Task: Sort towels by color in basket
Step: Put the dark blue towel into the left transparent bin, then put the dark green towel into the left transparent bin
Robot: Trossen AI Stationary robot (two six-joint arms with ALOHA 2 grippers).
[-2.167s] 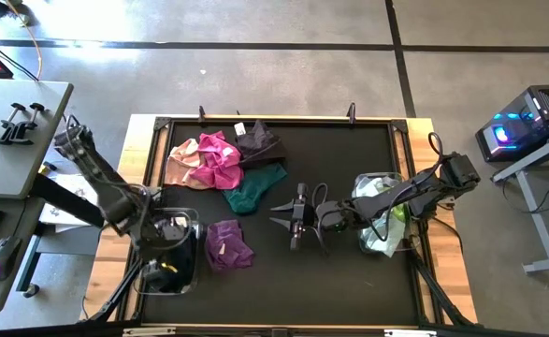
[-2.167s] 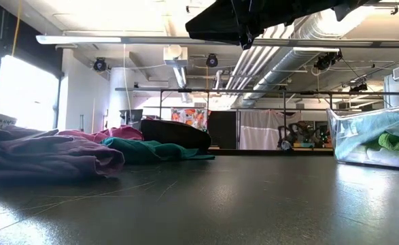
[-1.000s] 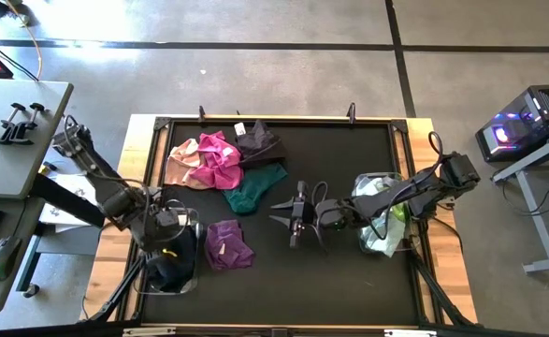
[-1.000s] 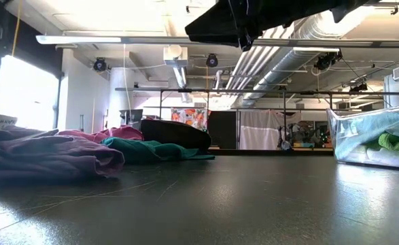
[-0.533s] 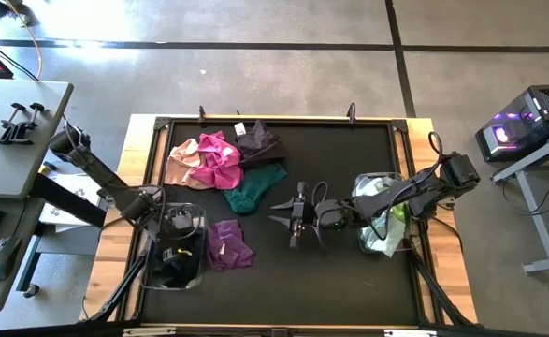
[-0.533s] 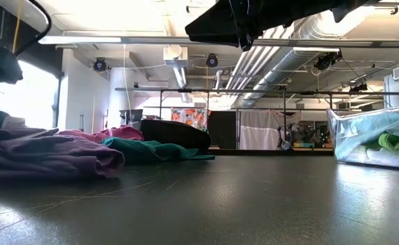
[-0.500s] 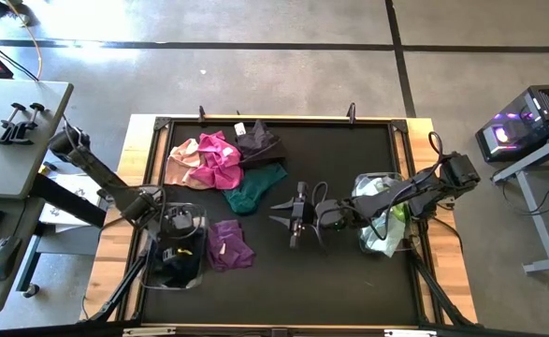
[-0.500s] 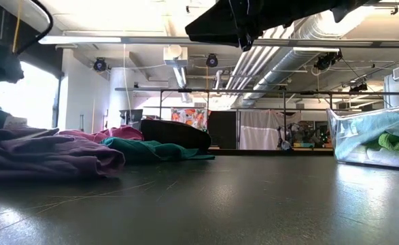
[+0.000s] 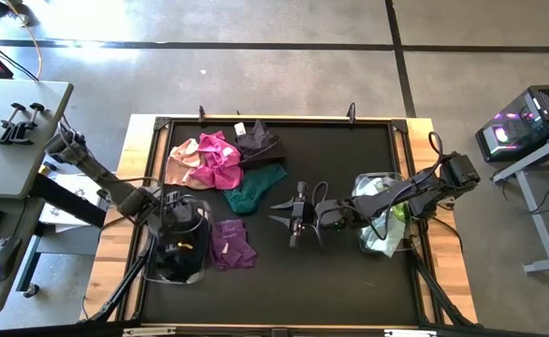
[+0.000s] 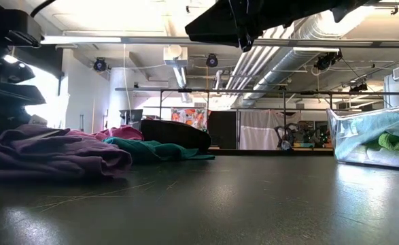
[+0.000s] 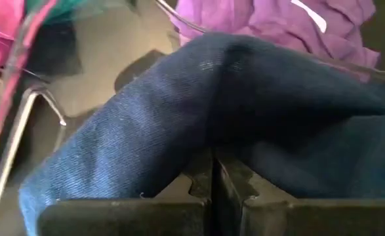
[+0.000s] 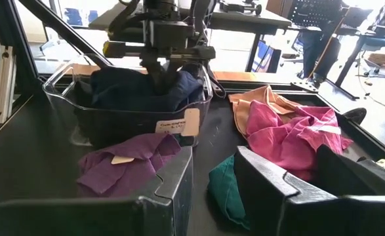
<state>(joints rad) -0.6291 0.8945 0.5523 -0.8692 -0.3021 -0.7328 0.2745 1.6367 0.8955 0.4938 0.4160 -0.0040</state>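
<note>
A clear basket (image 12: 67, 98) at the table's near left holds a navy towel (image 12: 133, 88). My left gripper (image 12: 162, 80) reaches down into it, shut on that navy towel (image 11: 179, 105). A purple towel (image 9: 230, 243) lies on the mat just right of the basket. Peach, magenta, black and teal towels (image 9: 223, 161) lie heaped toward the far left. My right gripper (image 9: 288, 223) hovers open over the mid-table, pointing at the left basket, with nothing between its fingers (image 12: 172, 177). A second clear basket (image 9: 382, 220) at the right holds pale and lime towels. My left gripper pinches a raised fold of the navy towel (image 11: 208, 141) between its two shut fingers, coming steeply from above. The cloth forms a ridge running up to the fingertips. The rest of the towel lies inside the basket.
The table has a raised frame around its black mat (image 9: 349, 271). Bare mat lies between the purple towel and the right basket. A desk (image 9: 12, 140) stands beyond the table's left edge, and a computer (image 9: 527, 126) beyond the right.
My left gripper has swung toward the table's right, over the basket, and come down into it while its wrist rolled. It has stayed shut. My right arm has kept still.
</note>
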